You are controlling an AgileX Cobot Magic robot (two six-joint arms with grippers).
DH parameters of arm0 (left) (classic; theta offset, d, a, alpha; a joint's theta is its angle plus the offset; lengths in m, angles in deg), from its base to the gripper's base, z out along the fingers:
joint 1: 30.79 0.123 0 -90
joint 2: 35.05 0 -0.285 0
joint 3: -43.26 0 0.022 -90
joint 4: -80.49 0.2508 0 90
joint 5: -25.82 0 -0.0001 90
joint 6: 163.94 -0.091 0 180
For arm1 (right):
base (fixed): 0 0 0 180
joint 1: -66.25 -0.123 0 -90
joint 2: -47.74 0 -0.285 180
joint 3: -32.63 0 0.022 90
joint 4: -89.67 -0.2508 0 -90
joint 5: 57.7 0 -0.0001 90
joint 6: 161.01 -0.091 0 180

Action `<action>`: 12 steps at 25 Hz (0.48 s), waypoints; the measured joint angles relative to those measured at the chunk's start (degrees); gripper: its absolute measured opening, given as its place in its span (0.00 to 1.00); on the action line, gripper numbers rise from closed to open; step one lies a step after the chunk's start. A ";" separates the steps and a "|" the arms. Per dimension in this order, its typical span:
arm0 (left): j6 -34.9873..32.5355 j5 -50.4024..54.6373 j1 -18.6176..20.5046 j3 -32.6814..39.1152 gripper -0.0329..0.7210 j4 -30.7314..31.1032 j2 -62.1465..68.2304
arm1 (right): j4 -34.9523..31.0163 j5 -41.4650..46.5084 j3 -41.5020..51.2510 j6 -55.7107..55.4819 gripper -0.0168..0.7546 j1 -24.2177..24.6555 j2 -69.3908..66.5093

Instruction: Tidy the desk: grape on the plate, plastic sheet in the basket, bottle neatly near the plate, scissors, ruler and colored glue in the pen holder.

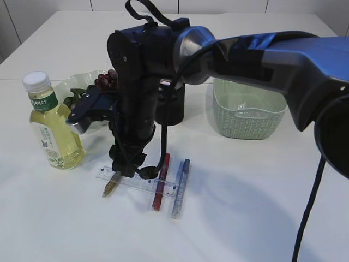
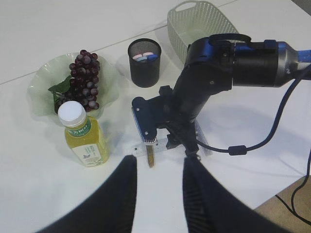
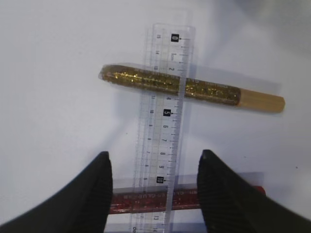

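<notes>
A white table (image 1: 245,207) holds the scene. The right gripper (image 3: 154,194) hangs low over a clear ruler (image 3: 167,121), its jaws spread wide on either side of the ruler, holding nothing. The ruler lies across three glue sticks: a gold glue stick (image 3: 194,88) under one end, a red glue stick (image 3: 184,199) further along between the jaws, and in the exterior view a blue glue stick (image 1: 180,188) beside the red one. The left gripper (image 2: 158,194) hovers well above the table with its jaws partly open and empty.

At the left of the table a bottle (image 1: 52,128) of yellow drink stands upright, just in front of a pale green plate (image 2: 41,85). Dark red grapes (image 2: 83,77) lie on the plate. Behind the ruler stands a black mesh pen holder (image 2: 144,65) with what may be handles or caps showing inside; the view is too small to tell. To its right sits a pale green basket (image 1: 248,114).
</notes>
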 joint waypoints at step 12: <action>2.41 0.04 0.00 0.00 0.36 4.12 0.00 | -3.58 0.94 -0.09 0.21 0.59 2.17 -2.30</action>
